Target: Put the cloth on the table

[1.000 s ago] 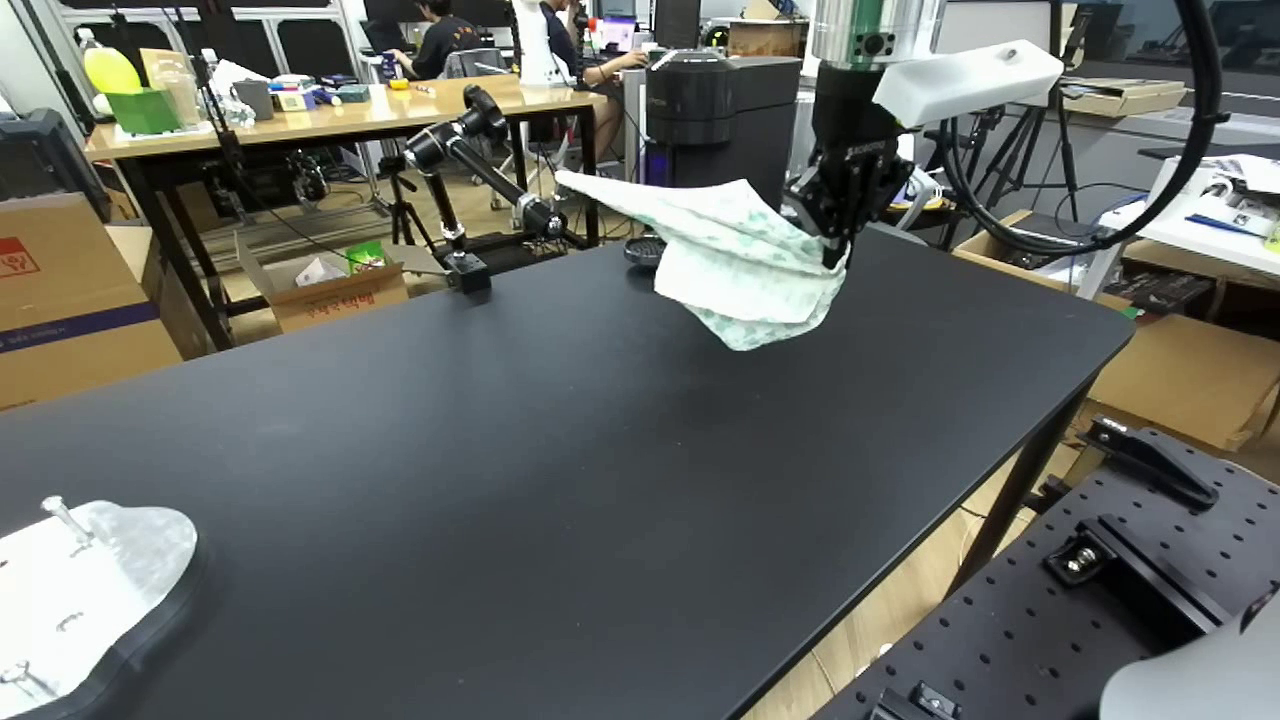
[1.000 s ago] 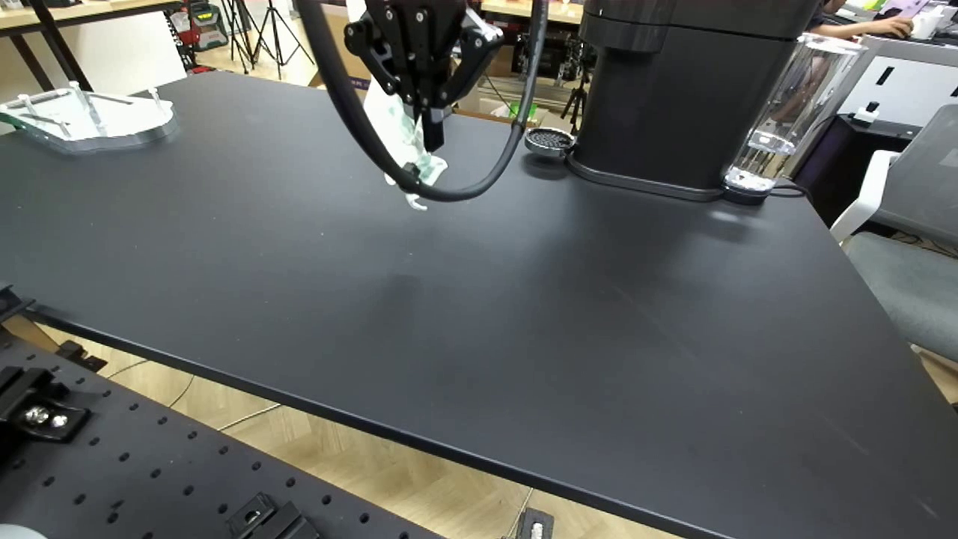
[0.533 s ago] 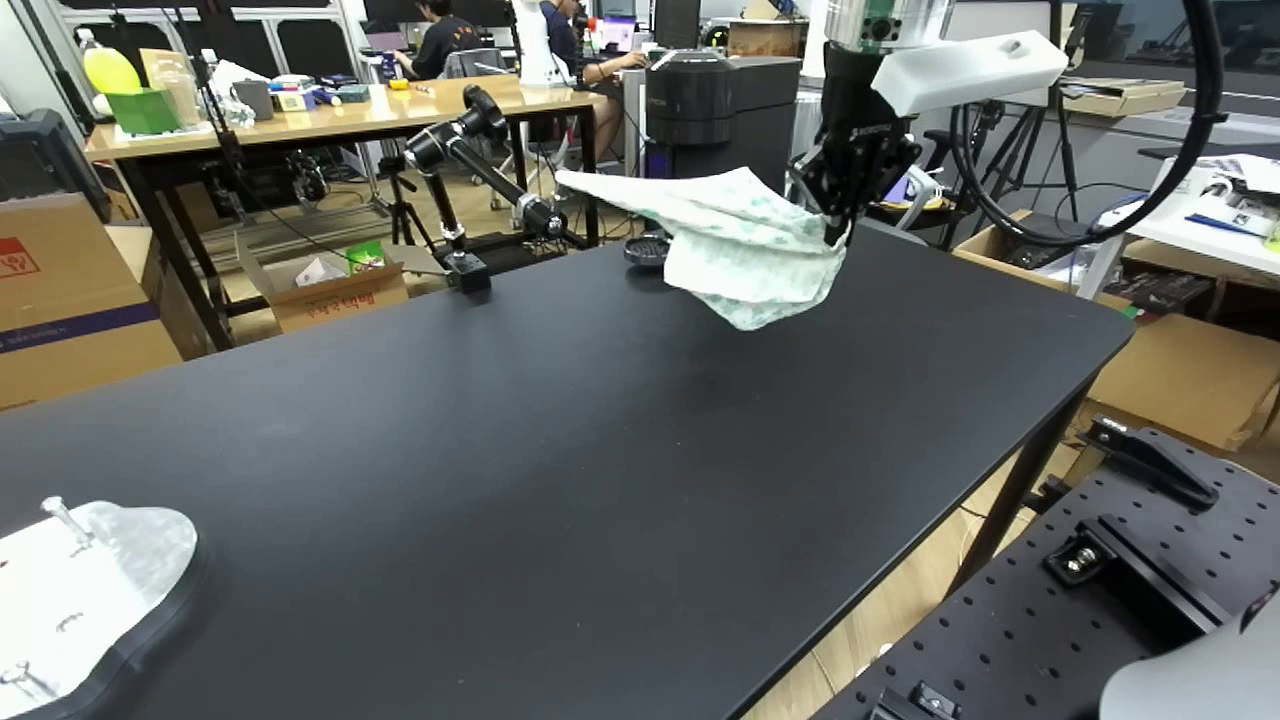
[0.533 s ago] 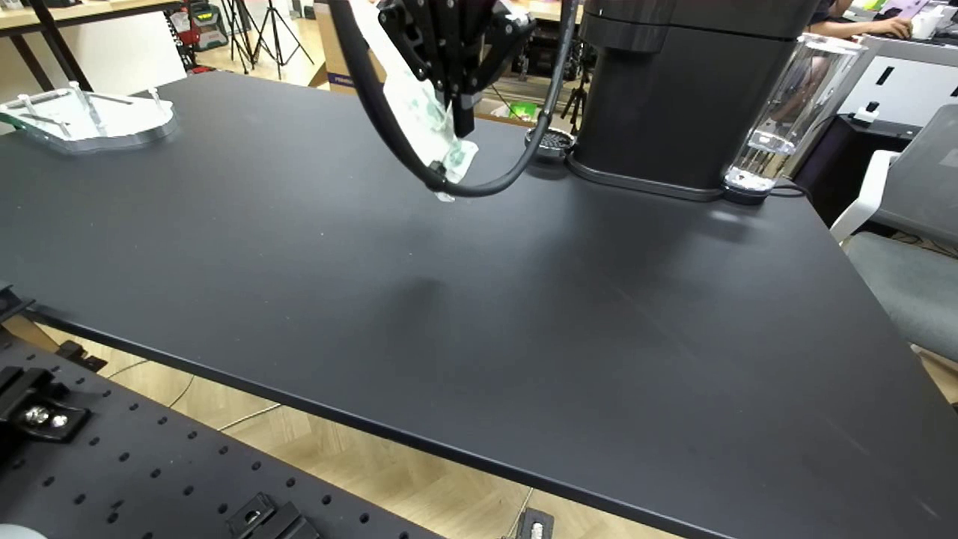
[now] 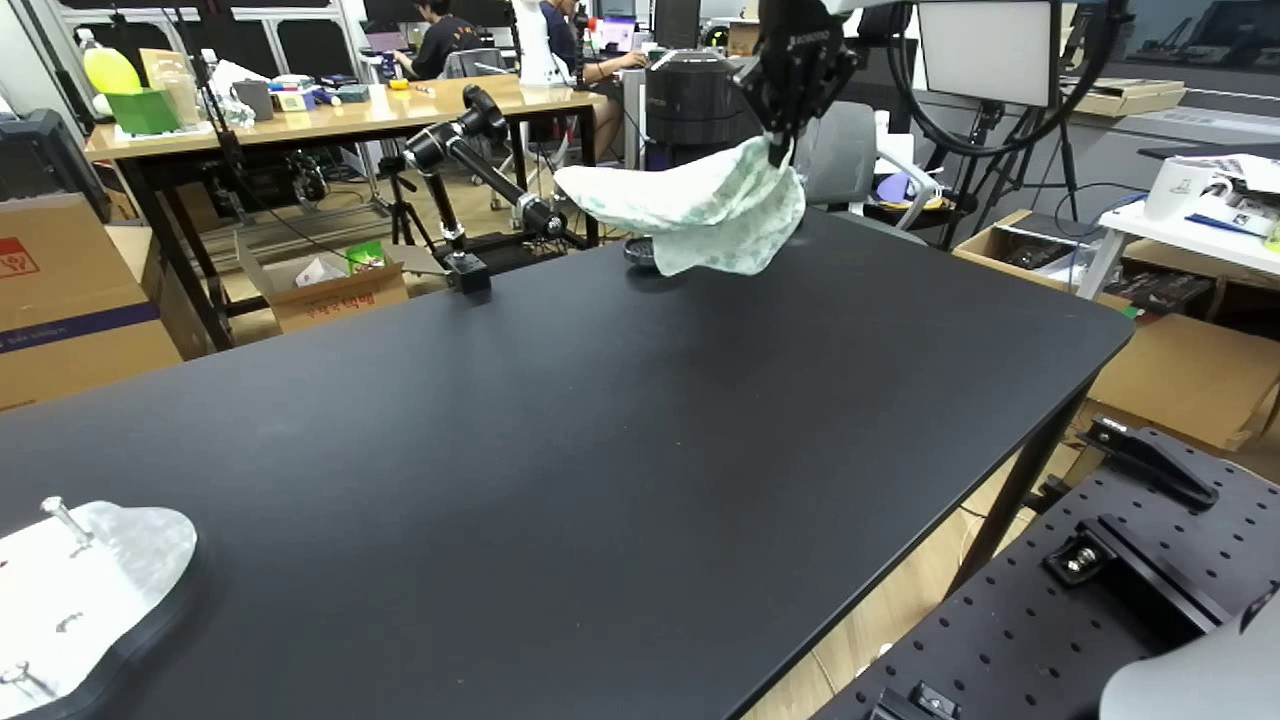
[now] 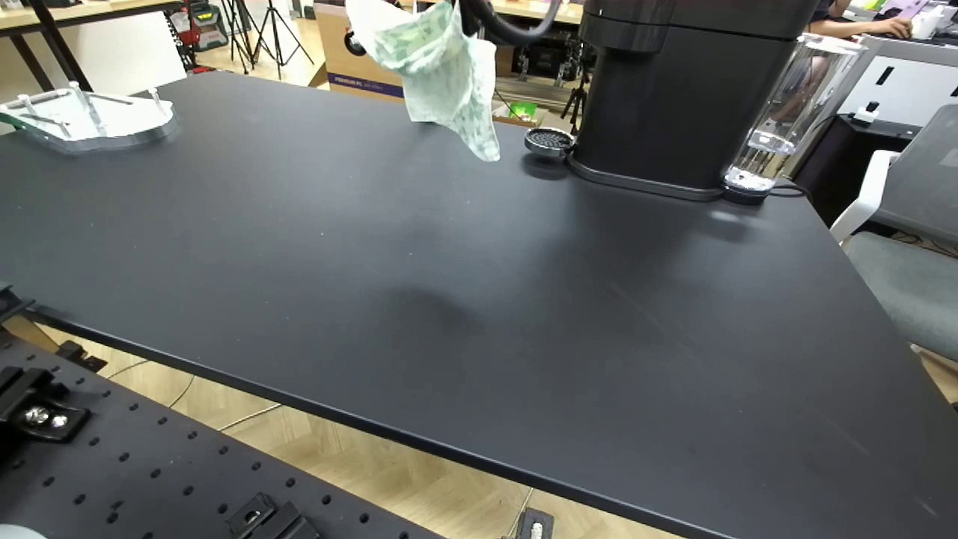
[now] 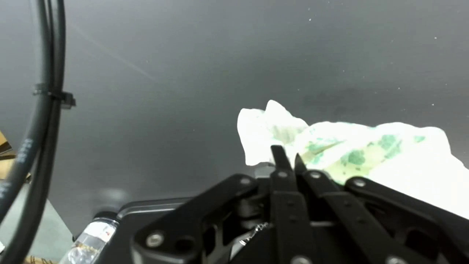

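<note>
Cloth [image 5: 722, 215] hangs over the table [image 5: 600, 450] — pinched in the gripper [image 7: 289, 155], its fingers [image 7: 281, 160] nearly together.

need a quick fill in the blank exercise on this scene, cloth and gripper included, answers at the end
The black mechanical gripper pinches the thin white patterned cloth between ____ fingers.
The cloth's pattern is ____.
The cloth does not rest on the flat black table; it hangs in the ____.
In an exterior view, the grey chair beside the table has a ____ armrest.

Missing words: two; green; air; white.
</note>
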Robot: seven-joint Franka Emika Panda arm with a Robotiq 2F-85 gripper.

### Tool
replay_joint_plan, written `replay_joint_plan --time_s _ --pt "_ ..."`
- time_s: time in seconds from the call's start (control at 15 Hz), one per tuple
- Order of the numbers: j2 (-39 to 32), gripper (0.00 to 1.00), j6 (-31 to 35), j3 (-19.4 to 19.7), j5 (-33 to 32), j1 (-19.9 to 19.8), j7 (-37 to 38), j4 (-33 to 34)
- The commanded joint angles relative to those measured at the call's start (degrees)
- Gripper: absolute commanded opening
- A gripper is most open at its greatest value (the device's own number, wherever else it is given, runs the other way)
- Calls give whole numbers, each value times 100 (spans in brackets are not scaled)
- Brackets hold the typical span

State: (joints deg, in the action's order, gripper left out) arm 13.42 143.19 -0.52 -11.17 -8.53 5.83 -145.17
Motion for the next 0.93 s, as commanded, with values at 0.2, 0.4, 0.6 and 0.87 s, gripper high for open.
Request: replay_joint_plan --time_s 0.2,0.4,0.6,0.87 --pt "-215 1 -1266 -147 176 521 -36 1402" --pt "-481 1 -1850 -215 209 692 -80 2138" --pt "-822 1 -2248 -311 114 809 75 2961" --pt "-1250 1 -2698 -430 22 982 208 4019"
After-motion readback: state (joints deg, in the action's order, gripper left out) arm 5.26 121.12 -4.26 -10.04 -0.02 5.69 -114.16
